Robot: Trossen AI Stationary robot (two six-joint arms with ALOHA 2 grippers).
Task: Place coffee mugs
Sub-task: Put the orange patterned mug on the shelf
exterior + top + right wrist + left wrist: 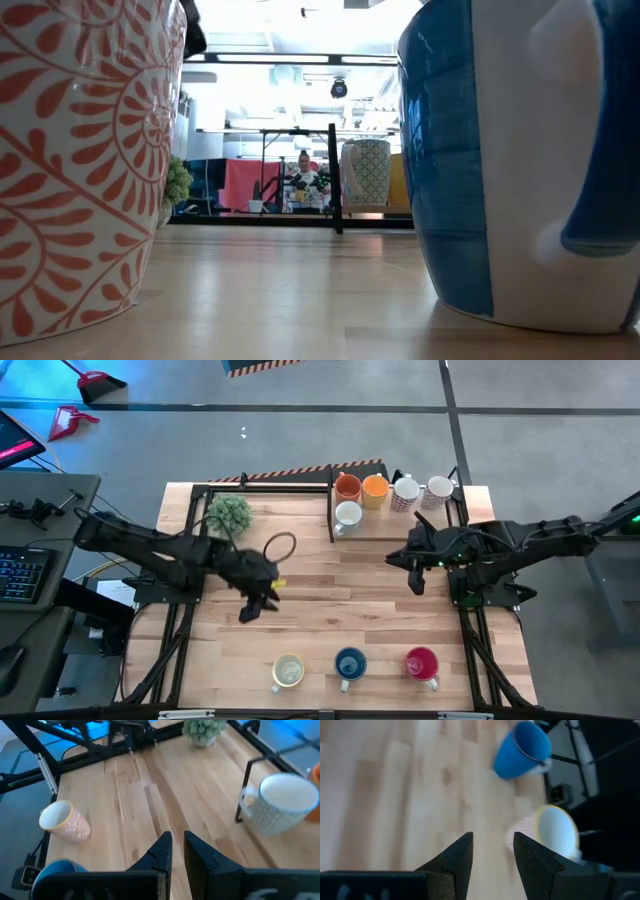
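The right gripper hangs over bare wood on its own side of the butcher-block table, its two dark fingers drawn nearly together on nothing, so it is clenched and empty. Just ahead of it, inside the black metal frame, stands the white ribbed ceramic mug, the nearest of the five mugs clustered there with the two orange mugs; the likely next pick is the cream mug with a red pattern, near the left gripper. The left gripper hovers over the table's middle, released, fingers parted and empty. Beyond both grippers, along the near edge, three mugs form a row, seemingly still to be placed: the cream mug with a red pattern, the blue mug and the red-pink mug. The small green potted plant sits aside, behind the left gripper.
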